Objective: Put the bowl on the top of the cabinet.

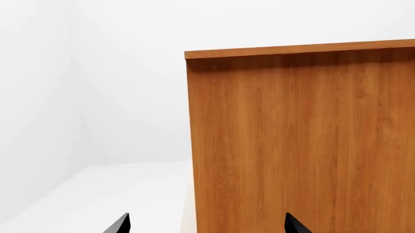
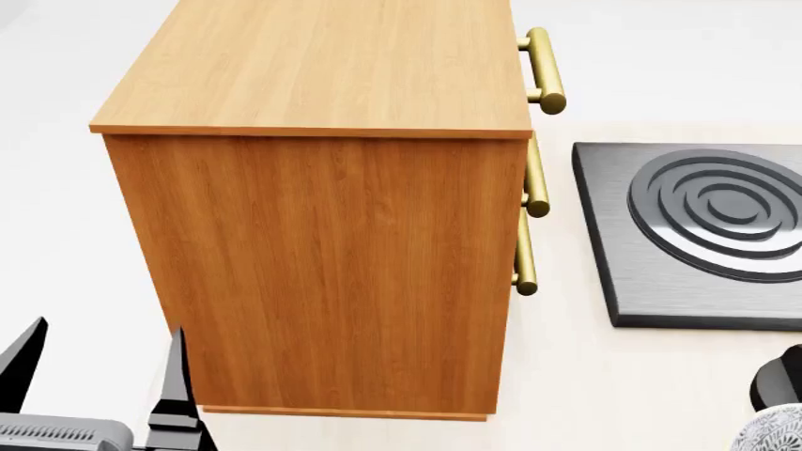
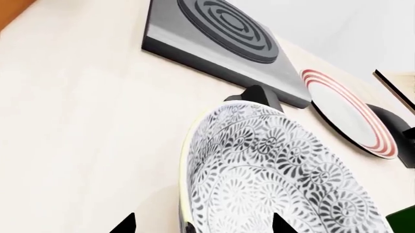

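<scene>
I'm taking the cabinet (image 2: 314, 225) as my landmark. From the head camera I see its bare wood-grain top and one plain side panel, with three brass bar handles (image 2: 543, 70) sticking out from its drawer face. Nothing sits on its top.

The bowl (image 3: 279, 179) is not on the cabinet: it is down on the pale table (image 3: 84, 121), well off to the handle side of the cabinet and nearer to me, showing only as a patterned sliver at the corner of the head view (image 2: 771, 434). In the right wrist camera it fills the foreground, rim tilted toward the lens, its patterned inside holding nothing that I can see.

Beside the cabinet's handle side, farther from me than the bowl, lies a dark grey square hob (image 2: 689, 235) with concentric rings, flat on the table, and past that a white plate (image 3: 350, 114) with red stripes around its rim, also with nothing on it.

My right gripper (image 3: 202, 224) has its two dark tips spread wide, low by the bowl's near edge; I cannot tell whether either tip touches it. My left gripper (image 2: 100, 371) hangs beside the cabinet's plain side, near its base, jaws parted wide with nothing between them
</scene>
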`<state>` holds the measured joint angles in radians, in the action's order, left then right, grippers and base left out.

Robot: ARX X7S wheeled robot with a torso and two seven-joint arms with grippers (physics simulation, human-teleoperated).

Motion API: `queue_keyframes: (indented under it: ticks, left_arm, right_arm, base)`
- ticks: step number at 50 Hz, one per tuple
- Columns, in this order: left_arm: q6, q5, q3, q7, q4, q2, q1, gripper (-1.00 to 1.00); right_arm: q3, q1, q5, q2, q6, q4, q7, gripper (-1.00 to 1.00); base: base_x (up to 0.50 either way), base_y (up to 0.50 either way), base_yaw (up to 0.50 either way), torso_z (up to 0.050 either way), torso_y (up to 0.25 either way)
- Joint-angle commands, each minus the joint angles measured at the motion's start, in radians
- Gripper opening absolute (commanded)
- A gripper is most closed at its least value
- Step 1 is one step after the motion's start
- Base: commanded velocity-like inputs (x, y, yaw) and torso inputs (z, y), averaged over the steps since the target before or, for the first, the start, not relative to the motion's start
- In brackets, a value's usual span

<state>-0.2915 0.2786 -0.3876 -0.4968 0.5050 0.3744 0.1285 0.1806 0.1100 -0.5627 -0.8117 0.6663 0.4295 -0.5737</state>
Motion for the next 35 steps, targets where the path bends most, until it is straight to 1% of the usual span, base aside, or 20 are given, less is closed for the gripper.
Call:
queue_keyframes:
  ticks: [1, 20, 21, 35]
  left_arm:
    - [-0.001, 0.001, -0.003, -0.003, 0.002, 0.002, 0.001, 1.0]
    - [0.003, 0.005, -0.004, -0.006, -0.001, 0.004, 0.003, 1.0]
    - [0.001, 0.005, -0.004, -0.007, 0.001, 0.005, 0.003, 1.0]
    - [0.004, 0.009, -0.004, -0.01, 0.0, 0.007, 0.002, 1.0]
  right_arm:
    - [0.008, -0.004, -0.008, 0.006, -0.005, -0.013, 0.005, 1.0]
    - [0.014, -0.007, -0.001, 0.011, -0.014, -0.03, 0.009, 1.0]
    - [0.012, -0.006, 0.002, 0.011, -0.017, -0.028, 0.005, -1.0]
    - [0.01, 0.003, 0.006, 0.002, -0.024, 0.001, 0.001, -1.0]
  base:
    - [0.0, 0.0, 0.0, 0.0, 0.0]
    - [0.0, 0.0, 0.0, 0.0, 0.0]
    - [0.0, 0.0, 0.0, 0.0, 0.0]
    - [0.0, 0.0, 0.0, 0.0, 0.0]
